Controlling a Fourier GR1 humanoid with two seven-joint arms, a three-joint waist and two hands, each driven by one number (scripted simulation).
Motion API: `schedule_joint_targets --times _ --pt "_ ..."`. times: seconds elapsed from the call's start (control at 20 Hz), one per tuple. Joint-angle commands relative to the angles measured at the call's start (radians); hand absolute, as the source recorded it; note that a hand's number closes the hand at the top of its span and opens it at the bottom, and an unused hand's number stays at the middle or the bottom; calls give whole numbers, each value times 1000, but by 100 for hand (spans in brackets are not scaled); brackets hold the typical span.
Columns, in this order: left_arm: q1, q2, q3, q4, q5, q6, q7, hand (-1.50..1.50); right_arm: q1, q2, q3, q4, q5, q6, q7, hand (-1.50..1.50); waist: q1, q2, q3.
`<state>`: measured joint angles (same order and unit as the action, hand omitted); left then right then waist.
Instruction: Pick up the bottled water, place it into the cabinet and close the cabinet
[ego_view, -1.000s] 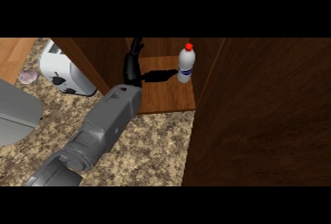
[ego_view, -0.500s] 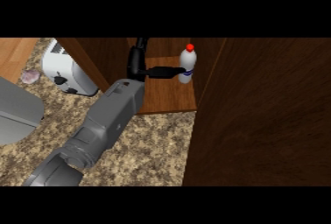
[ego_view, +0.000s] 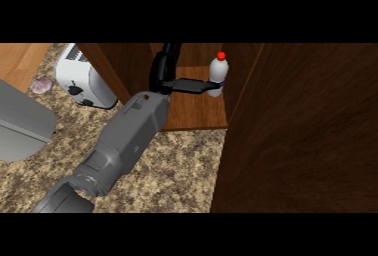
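The bottle of water (ego_view: 217, 74), white with a red cap, stands upright on the wooden shelf (ego_view: 193, 112) inside the cabinet, close to the right-hand wall of the opening. The left robot hand (ego_view: 176, 80) reaches into the cabinet from the grey forearm that crosses the speckled counter (ego_view: 177, 165). Its thumb stretches out level toward the lower part of the bottle and touches it or comes very near; the other fingers rise straight beside the cabinet's inner wall. Nothing is curled round the bottle, so the robot hand reads as spread wide and holding nothing. The right robot hand does not appear in the head view.

Judging from this, the placing step looks done, with the bottle resting on the shelf on its own base, and the release is at its end. The closing of the cabinet is not yet done. The dark wooden door (ego_view: 303, 130) stands swung out at the right of the view. The next move calls for drawing the left robot hand clear of the opening without brushing the bottle, which could tip, and then pushing the door round until it shuts. A white toaster (ego_view: 83, 80) sits on the counter at the left, well apart from the work.
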<state>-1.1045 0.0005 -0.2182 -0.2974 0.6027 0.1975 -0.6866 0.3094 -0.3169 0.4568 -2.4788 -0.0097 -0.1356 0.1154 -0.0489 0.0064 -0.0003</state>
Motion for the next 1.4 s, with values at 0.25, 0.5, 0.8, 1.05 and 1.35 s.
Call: schedule_joint_targets --times 0.25,0.5,0.8,1.05,1.35 --pt "244 -1 -131 -354 42 19 86 -150 24 9 17 -100 38 -25 89 -150 52 -16 0" --pt "402 22 -163 -598 19 55 196 150 -28 -16 11 -73 68 -8 97 -150 71 -19 0" --pt "658 79 -270 -847 -40 108 205 150 -31 -128 43 -79 68 74 142 150 83 -23 0" --pt "819 195 -274 -1104 -46 123 270 150 -54 -127 157 -101 57 95 249 150 70 -16 0" --pt "995 301 -230 -1245 -35 60 247 150 -186 24 371 -72 161 32 379 150 59 -12 -1"
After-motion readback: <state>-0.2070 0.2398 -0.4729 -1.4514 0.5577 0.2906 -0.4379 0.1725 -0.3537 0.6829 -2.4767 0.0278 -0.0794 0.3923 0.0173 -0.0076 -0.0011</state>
